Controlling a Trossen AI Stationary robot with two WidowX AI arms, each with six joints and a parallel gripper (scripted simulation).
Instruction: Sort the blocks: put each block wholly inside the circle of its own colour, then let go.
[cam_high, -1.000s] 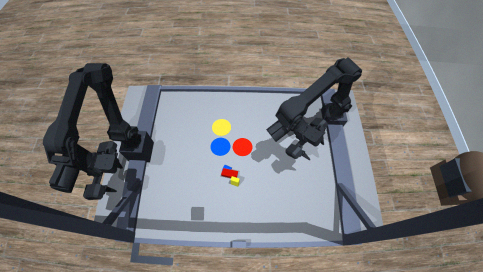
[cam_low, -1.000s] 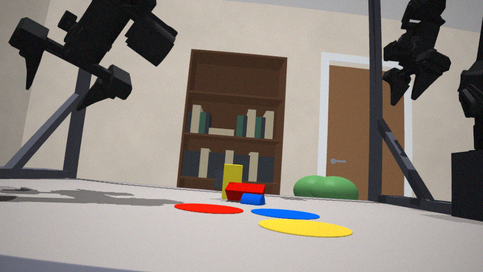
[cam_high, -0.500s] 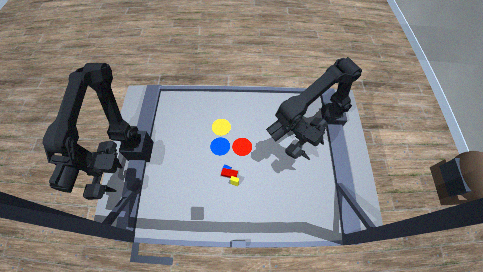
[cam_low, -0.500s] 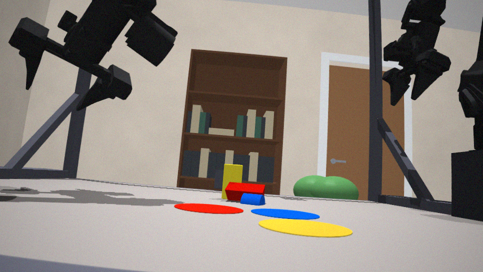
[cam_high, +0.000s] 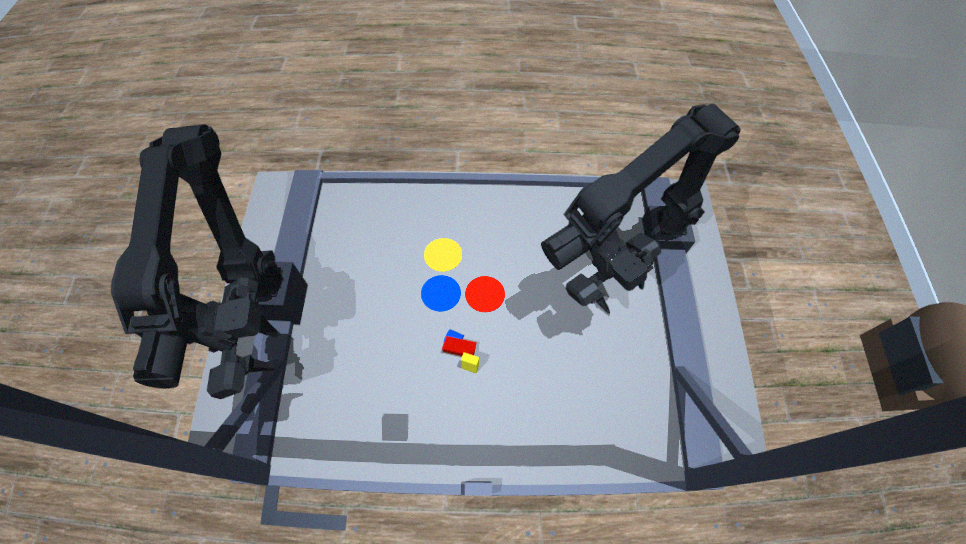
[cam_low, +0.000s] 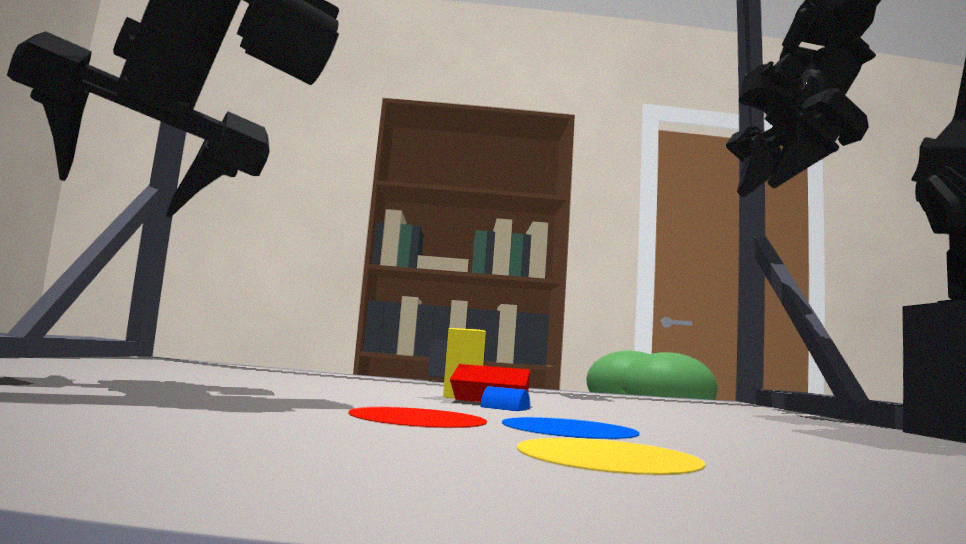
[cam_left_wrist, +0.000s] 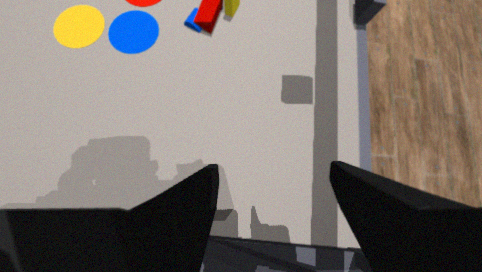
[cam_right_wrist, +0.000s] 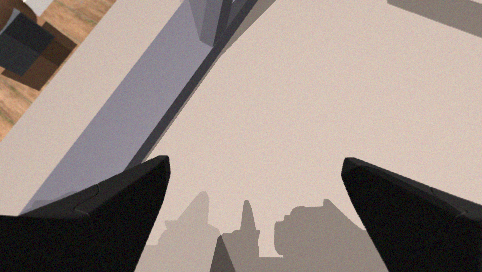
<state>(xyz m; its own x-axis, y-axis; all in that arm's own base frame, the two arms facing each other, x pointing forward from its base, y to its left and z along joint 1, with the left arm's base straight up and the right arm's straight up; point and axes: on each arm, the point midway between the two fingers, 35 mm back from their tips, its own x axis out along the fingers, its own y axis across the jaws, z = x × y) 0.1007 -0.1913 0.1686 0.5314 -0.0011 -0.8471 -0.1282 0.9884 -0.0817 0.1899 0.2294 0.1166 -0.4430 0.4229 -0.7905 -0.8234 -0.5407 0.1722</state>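
A red block (cam_high: 459, 345) (cam_low: 490, 383) (cam_left_wrist: 207, 15) lies between a small blue block (cam_high: 453, 334) (cam_low: 505, 398) (cam_left_wrist: 192, 21) and an upright yellow block (cam_high: 469, 362) (cam_low: 465, 348) (cam_left_wrist: 231, 7). They stand close together; whether they touch is unclear. All are outside the yellow circle (cam_high: 442, 254) (cam_low: 610, 456) (cam_left_wrist: 79, 26), blue circle (cam_high: 440, 293) (cam_low: 569, 427) (cam_left_wrist: 133, 32) and red circle (cam_high: 484, 293) (cam_low: 417, 416) (cam_left_wrist: 143, 2). My left gripper (cam_left_wrist: 273, 171) is open and empty, raised far from the blocks. My right gripper (cam_right_wrist: 256, 165) (cam_low: 116, 195) is open and empty, raised on the red circle's side.
A dark frame rail (cam_high: 307, 229) (cam_right_wrist: 120, 100) runs along the table's sides, with slanted braces (cam_high: 709, 412) at the corners. The arms stand at opposite sides of the table. Shadows fall on the table top (cam_high: 540, 405).
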